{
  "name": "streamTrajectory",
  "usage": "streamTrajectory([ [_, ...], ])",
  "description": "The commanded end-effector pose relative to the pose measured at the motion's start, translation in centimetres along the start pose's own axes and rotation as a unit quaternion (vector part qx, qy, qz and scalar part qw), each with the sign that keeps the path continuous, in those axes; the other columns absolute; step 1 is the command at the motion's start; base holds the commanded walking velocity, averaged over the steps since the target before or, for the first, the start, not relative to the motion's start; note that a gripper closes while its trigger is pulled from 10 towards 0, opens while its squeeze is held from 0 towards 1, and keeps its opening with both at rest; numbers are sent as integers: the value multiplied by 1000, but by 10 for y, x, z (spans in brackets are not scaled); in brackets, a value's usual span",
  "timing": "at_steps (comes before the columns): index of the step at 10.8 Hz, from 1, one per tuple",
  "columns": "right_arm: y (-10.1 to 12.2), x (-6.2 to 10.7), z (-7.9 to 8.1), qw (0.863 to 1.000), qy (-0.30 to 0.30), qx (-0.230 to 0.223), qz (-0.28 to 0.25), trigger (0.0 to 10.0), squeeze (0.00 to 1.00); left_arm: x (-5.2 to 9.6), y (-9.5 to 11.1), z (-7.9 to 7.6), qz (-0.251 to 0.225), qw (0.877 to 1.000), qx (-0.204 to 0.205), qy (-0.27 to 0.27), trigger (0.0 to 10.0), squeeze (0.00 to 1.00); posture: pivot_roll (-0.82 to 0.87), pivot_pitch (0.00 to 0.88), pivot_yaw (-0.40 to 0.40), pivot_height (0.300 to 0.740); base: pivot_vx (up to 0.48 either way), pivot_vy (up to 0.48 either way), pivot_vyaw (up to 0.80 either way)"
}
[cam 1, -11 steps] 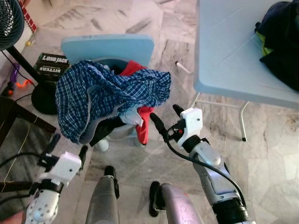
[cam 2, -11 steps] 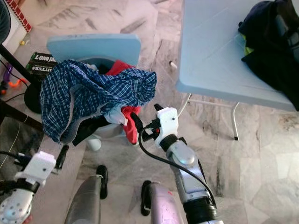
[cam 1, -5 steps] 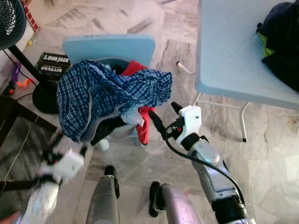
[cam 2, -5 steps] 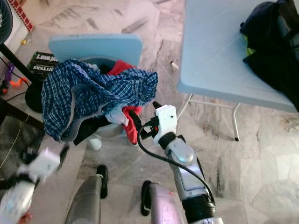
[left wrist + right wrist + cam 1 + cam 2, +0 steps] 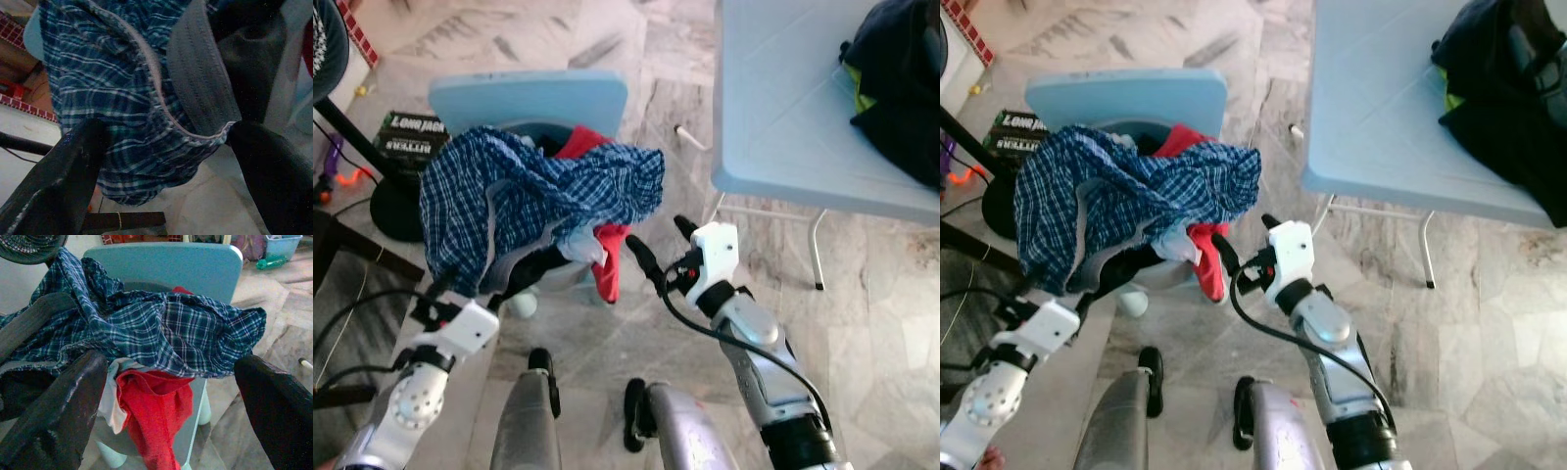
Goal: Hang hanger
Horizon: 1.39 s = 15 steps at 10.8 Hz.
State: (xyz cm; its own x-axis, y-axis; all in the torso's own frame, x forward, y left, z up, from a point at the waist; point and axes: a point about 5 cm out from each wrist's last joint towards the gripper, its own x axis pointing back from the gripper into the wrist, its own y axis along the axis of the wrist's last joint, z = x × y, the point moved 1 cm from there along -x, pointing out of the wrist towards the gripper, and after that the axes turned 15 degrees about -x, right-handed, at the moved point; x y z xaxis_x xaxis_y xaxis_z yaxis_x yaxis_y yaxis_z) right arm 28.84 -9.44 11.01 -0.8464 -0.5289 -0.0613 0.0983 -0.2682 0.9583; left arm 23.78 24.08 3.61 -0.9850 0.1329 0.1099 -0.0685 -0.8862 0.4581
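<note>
While both grippers, left point(image 5: 475, 281) and right point(image 5: 656, 248), hover open near the clothes point(image 5: 538, 201) on the chair point(image 5: 529, 93), I'd judge I'm reaching; next, grip the checked garment with the left gripper.

We count two silver arms, white wrist blocks, a right gripper point(image 5: 658, 245) and left gripper point(image 5: 480, 286) with long black fingers, and a black cable on the right forearm.

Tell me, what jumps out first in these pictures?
A crumpled pair of blue checked shorts heaped over a red cloth on a small light-blue plastic chair. Both open tools, left tool and right tool, sit close to the pile. A light-blue table stands to the right.
</note>
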Motion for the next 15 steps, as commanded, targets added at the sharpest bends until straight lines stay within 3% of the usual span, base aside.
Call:
streamTrajectory([
  [1,-1,5,-2,1000,-6,1,4,10000,0,12,-5,-12,8,1000,-2,-21,4196,0,0,360,-110,740,0,0,0],
  [2,-2,4,-2,1000,-6,-1,6,10000,0,14,-6,-13,2,1000,-3,-24,0,0,0,360,-110,740,0,0,0],
  [15,-2,2,-2,1000,-7,0,6,10000,0,12,0,-8,-8,1000,-8,-10,0,0,10,348,-104,740,0,0,0],
])
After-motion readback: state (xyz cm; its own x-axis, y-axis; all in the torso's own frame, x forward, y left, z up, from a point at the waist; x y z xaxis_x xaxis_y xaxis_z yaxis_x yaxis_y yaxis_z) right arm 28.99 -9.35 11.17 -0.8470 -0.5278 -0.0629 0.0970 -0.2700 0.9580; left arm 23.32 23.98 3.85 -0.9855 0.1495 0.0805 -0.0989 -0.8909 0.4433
